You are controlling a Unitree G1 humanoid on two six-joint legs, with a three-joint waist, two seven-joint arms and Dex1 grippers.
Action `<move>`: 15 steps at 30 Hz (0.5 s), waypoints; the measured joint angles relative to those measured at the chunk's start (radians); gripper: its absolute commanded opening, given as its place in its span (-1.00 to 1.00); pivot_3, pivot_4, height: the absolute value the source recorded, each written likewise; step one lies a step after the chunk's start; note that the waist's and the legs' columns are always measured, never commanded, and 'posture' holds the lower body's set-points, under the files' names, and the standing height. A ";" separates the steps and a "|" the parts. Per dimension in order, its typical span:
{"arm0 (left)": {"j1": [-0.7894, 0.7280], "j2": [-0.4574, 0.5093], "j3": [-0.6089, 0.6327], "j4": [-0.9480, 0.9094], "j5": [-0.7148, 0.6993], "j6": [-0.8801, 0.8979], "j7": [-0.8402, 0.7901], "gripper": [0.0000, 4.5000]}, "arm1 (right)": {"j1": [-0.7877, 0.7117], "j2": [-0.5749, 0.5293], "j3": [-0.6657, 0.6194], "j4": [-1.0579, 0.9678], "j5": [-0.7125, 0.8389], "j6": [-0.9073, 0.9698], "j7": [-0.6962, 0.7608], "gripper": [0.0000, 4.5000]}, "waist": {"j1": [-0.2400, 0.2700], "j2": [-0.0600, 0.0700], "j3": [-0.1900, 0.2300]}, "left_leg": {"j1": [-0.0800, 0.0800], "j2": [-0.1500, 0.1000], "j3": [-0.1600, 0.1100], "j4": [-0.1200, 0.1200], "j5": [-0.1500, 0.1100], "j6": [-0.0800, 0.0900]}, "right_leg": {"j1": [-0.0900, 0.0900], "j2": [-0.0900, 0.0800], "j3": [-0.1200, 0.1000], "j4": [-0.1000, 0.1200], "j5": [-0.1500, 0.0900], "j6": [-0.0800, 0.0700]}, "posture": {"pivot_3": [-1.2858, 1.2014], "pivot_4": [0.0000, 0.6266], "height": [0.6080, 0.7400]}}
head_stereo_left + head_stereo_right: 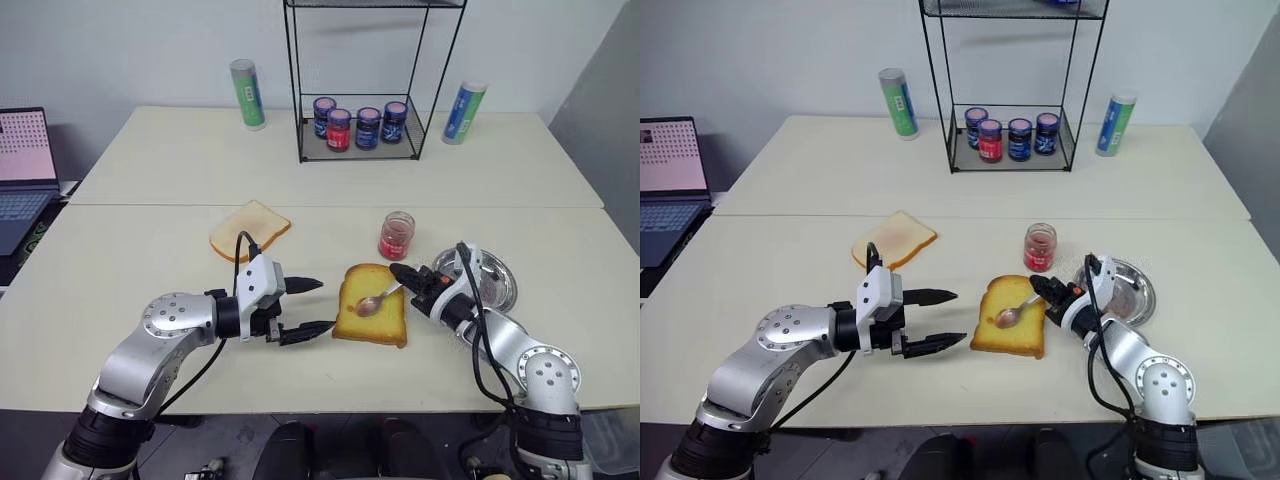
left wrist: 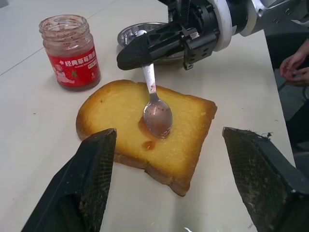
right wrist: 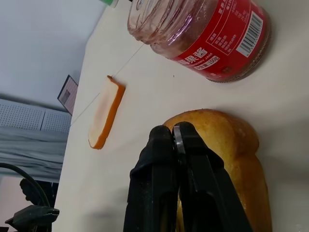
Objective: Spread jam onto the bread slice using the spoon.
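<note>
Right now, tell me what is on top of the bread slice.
The spoon rests bowl-down on the bread slice, its handle held by the shut right gripper. A small smear of jam shows beside the bowl; whatever lies beneath the bowl is covered.

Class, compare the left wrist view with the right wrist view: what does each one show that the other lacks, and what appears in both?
Left wrist view alone: the spoon with its bowl lying on the bread slice, a small red smear of jam beside it, the round steel dish, the open left claw, and a person's hand.

Right wrist view alone: the paler bread slice farther off and a bit of the laptop.

Both: the golden bread slice, the red-labelled jar with its lid off, the white table, and the right claw, shut on the spoon.
</note>
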 measured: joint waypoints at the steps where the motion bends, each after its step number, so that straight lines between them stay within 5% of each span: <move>1: 0.000 0.000 0.000 0.000 0.000 0.000 0.000 0.63 | 0.004 -0.025 -0.019 0.000 0.002 0.001 0.009 -0.99 | 0.003 0.000 0.000 | 0.000 0.000 0.000 0.000 0.000 0.000 | 0.000 0.000 0.000 0.000 0.000 0.000 | 0.03 -0.52 1.00; 7: -0.001 -0.001 0.000 0.000 0.000 0.000 0.000 0.63 | 0.002 -0.110 -0.106 0.002 0.064 0.001 0.010 -0.99 | 0.000 0.000 0.000 | 0.000 0.001 0.000 0.000 0.000 0.000 | 0.000 0.001 0.000 0.000 0.000 0.000 | 0.03 -0.52 1.00; 15: -0.013 -0.007 -0.001 -0.001 0.000 0.003 0.010 0.63 | -0.096 0.016 -0.023 0.028 0.105 -0.026 -0.031 -0.99 | -0.003 0.000 0.000 | 0.000 0.002 0.000 0.000 0.000 0.000 | 0.000 0.002 0.000 0.001 0.000 0.000 | 0.03 -0.52 1.00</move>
